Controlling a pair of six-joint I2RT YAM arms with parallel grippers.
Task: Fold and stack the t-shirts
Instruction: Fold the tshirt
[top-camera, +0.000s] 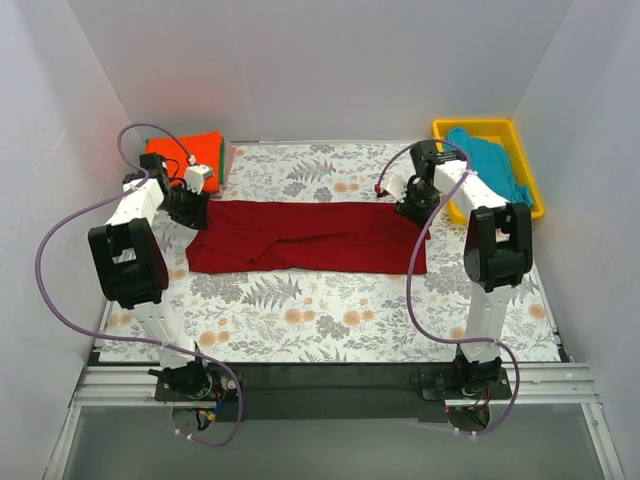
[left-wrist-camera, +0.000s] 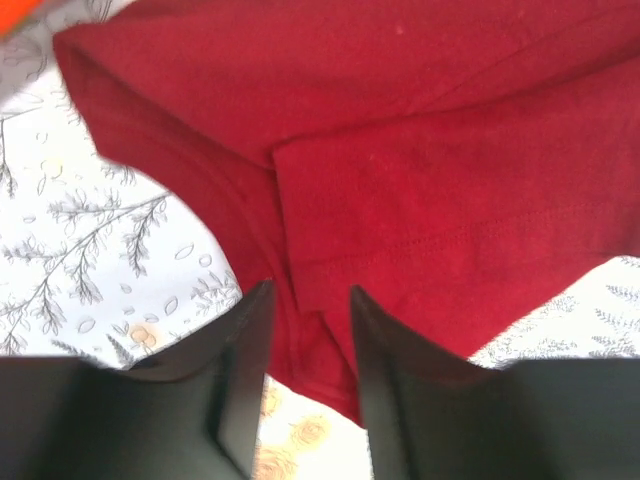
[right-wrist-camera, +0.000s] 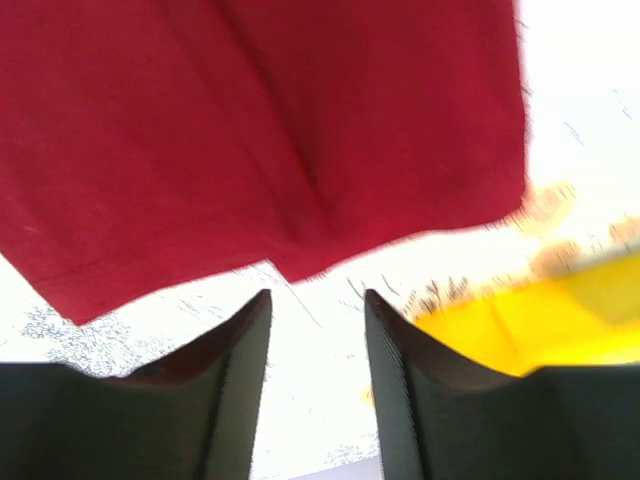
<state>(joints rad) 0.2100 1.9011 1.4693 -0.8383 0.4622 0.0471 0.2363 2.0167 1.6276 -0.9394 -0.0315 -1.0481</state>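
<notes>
left claw (left-wrist-camera: 310, 298): I see it narrowly apart, maroon tee (left-wrist-camera: 420, 190) hem showing in the gap
right claw (right-wrist-camera: 318, 300): narrowly apart too, gripping nothing, tee corner just ahead

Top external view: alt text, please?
Maroon t-shirt lies folded in a long strip across the floral table, left gripper and right gripper at its ends. Orange shirt stack back left; teal shirt in yellow bin back right.
</notes>
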